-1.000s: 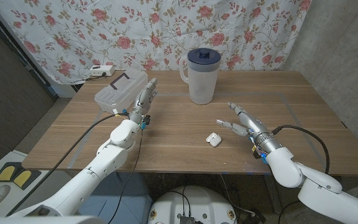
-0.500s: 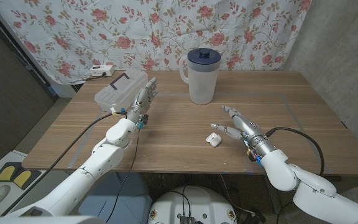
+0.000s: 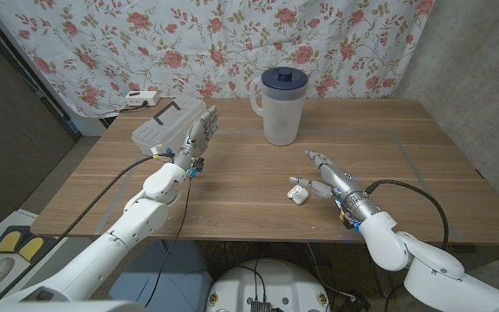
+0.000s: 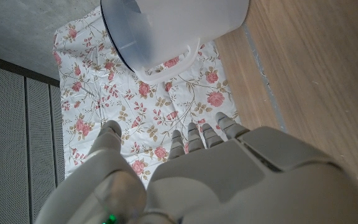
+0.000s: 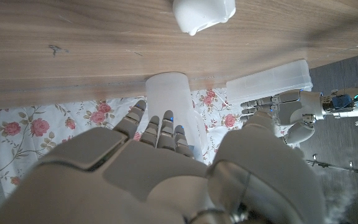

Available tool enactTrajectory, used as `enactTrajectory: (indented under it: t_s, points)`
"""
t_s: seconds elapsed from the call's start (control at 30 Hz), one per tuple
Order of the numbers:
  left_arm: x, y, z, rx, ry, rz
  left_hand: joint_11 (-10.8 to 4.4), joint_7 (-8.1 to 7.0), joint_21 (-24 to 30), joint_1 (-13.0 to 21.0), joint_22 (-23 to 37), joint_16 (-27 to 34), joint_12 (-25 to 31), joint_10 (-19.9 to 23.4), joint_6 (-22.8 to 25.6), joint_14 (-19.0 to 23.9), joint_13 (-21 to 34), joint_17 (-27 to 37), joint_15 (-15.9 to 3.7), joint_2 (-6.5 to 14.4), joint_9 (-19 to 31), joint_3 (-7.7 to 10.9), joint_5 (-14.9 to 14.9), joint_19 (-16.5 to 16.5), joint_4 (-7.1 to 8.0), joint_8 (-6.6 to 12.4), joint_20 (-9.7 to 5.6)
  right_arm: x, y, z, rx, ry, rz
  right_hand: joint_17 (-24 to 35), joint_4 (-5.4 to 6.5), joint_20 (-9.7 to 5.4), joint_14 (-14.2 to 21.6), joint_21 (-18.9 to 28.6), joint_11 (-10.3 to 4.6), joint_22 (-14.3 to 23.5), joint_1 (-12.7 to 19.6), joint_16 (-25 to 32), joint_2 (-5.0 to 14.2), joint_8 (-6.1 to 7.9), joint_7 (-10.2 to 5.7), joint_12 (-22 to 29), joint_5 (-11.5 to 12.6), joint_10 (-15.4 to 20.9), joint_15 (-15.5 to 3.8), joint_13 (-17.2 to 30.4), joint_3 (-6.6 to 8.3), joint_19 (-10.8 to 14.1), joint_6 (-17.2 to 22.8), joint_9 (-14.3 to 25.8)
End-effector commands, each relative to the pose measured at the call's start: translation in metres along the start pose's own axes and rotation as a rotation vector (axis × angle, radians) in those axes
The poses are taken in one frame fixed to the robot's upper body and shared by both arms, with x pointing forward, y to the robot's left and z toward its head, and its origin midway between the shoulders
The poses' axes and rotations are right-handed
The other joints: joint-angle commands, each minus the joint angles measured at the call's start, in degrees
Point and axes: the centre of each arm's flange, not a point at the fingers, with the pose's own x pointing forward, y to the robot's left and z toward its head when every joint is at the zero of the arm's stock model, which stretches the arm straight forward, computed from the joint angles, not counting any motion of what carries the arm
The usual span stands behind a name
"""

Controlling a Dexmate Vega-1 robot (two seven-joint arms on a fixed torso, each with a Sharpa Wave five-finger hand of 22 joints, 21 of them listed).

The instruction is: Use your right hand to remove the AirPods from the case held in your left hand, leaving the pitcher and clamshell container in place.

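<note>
The white AirPods case (image 3: 297,193) lies on the wooden table (image 3: 232,204), in front of the pitcher; it is also in the right wrist view (image 5: 204,14). My right hand (image 3: 326,175) is just to the right of the case with its fingers spread and nothing in them, its thumb close above the case. I cannot tell whether the thumb touches it. My left hand (image 3: 199,139) stands beside the clamshell container, fingers straight and apart, holding nothing. It appears across the table in the right wrist view (image 5: 288,112).
A translucent pitcher (image 3: 281,108) with a blue lid stands at the back middle. A clear clamshell container (image 3: 167,126) sits at the back left, just beside my left hand. A flowered curtain (image 3: 232,39) hangs behind the table.
My right hand has moved a little left, closer to the case. My left hand has shifted only slightly.
</note>
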Motion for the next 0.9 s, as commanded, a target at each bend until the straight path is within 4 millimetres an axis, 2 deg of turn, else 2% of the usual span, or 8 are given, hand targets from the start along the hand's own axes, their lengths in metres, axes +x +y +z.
enactTrajectory:
  t_s: [0.03,0.23,0.33,0.43,0.53,0.67,0.9]
  points:
    - [-0.001,0.0,0.001,-0.008,-0.001,-0.004,0.04,-0.04,-0.2,0.6,0.3,-0.2,-0.1,-0.1,0.0,-0.5,0.2,0.1,0.19,-0.2,0.1,0.38,-0.1,-0.1,0.01,0.12,0.06,-0.003,0.003,0.007,-0.056,0.0,0.008,0.3,-0.38,0.08,1.4,0.7,0.13,0.2,0.2,0.7,0.13,0.06,0.03,0.7,-0.2,1.3,-0.3,0.4,0.23,1.7,0.1,0.2]
    - [-0.004,-0.002,0.001,-0.003,0.001,0.003,-0.02,-0.04,-0.2,0.7,0.3,-0.2,-0.1,-0.1,-0.1,-0.5,0.2,0.1,0.21,-0.2,0.1,0.39,-0.1,-0.1,-0.01,0.13,0.1,-0.007,0.003,0.008,-0.073,0.007,-0.008,0.4,-0.44,0.12,1.7,0.7,-0.04,0.2,0.2,0.8,0.13,0.11,-0.01,1.3,-0.2,2.8,-0.18,0.6,0.33,2.1,0.2,0.2]
    - [-0.004,-0.002,0.001,-0.013,-0.002,0.001,-0.06,-0.04,-0.1,0.7,0.3,-0.2,-0.1,0.0,-0.1,-0.5,0.2,0.1,0.24,-0.2,0.1,0.4,-0.1,-0.1,-0.02,0.13,0.1,-0.008,0.003,0.008,-0.072,0.018,-0.015,0.5,-0.51,0.03,1.8,0.7,-0.06,0.2,0.2,0.9,0.13,0.21,-0.91,2.0,-0.2,4.4,-0.08,0.9,0.42,2.3,0.4,0.2]
    - [-0.005,-0.003,0.0,-0.008,-0.001,0.006,-0.1,-0.04,-0.1,0.8,0.3,-0.2,-0.1,-0.1,-0.1,-0.5,0.2,0.1,0.21,-0.2,0.1,0.41,0.0,-0.1,-0.03,0.13,0.08,-0.009,0.004,0.009,-0.089,0.026,-0.024,0.6,-0.52,0.15,2.0,0.7,-0.22,0.2,0.1,1.0,0.12,0.22,-1.14,2.2,-0.2,4.9,0.05,1.0,0.44,2.5,0.4,0.2]
    - [-0.005,-0.004,0.0,-0.01,0.002,0.004,0.02,-0.07,-0.1,0.8,0.3,-0.2,-0.1,-0.1,-0.1,-0.5,0.2,0.1,0.21,-0.2,0.1,0.42,0.0,-0.1,-0.03,0.14,0.13,-0.011,0.004,0.01,-0.104,0.031,-0.032,0.7,-0.51,1.22,3.5,1.1,-0.91,0.2,-0.3,1.6,-0.23,0.28,-2.08,3.0,-0.3,6.6,-1.16,1.5,0.34,4.3,0.5,0.3]
    - [-0.005,-0.005,-0.001,-0.007,0.004,-0.002,0.0,-0.08,-0.1,0.9,0.3,-0.1,-0.1,0.0,-0.2,-0.5,0.2,0.1,0.24,-0.2,0.1,0.43,0.0,-0.1,-0.04,0.13,0.08,-0.013,0.005,0.011,-0.121,0.041,-0.047,0.8,-0.47,0.67,5.1,1.3,-0.62,0.2,-0.6,2.2,-0.34,0.3,-2.06,3.4,-0.3,7.6,-1.51,1.9,0.32,5.5,0.5,0.3]
    - [-0.004,-0.008,-0.001,-0.013,-0.002,-0.003,-0.1,-0.1,-0.1,1.0,0.3,-0.1,-0.1,-0.1,-0.2,-0.5,0.2,0.1,0.23,-0.2,0.1,0.44,0.0,-0.1,-0.05,0.16,0.12,-0.017,0.009,0.014,-0.137,0.058,-0.059,1.2,-0.31,-0.02,6.9,1.5,-1.06,0.3,-1.1,3.1,-0.16,0.37,-2.03,3.8,-0.3,8.4,-1.9,2.4,0.42,6.9,0.6,0.3]
